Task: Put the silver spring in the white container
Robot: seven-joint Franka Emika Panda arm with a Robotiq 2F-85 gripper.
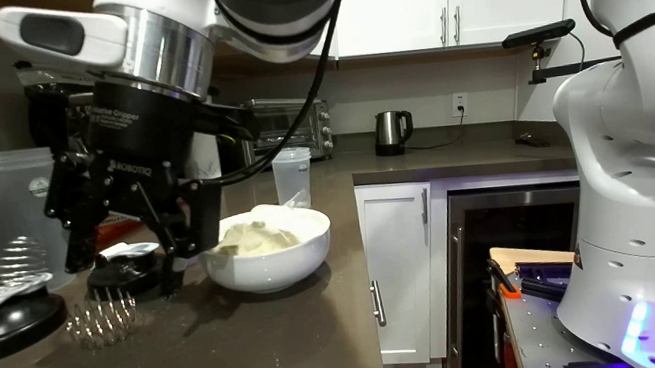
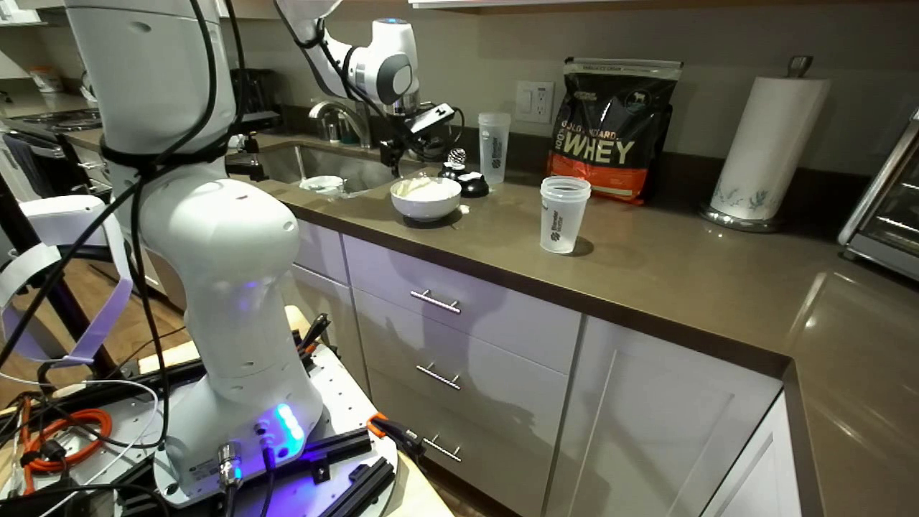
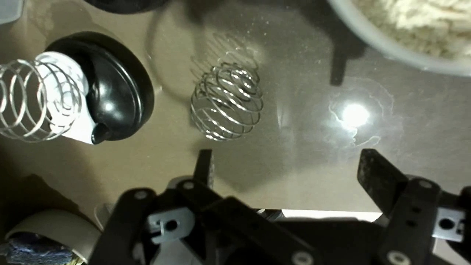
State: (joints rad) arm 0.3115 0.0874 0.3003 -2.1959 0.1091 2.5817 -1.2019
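Wrist view: silver spring (image 3: 227,102) on worktop (image 3: 158,173), between white bowl (image 3: 369,34) and black lid (image 3: 119,90) bearing another coil (image 3: 42,101). My pincer (image 3: 287,160) near spring, jaws spread wide; ROBOTIQ lettering (image 1: 129,168) on it in exterior view. Farther along worktop, bag (image 2: 610,136) printed GOLD STANDARD WHEY; cup (image 2: 564,219) marked Blender Bottle.

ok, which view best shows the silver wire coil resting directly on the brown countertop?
The wrist view: the silver wire coil appears large and unobstructed, its loops distinct. In an exterior view the coil is smaller, seen from the side. In an exterior view, around the glossy white round bowl, I can't make it out.
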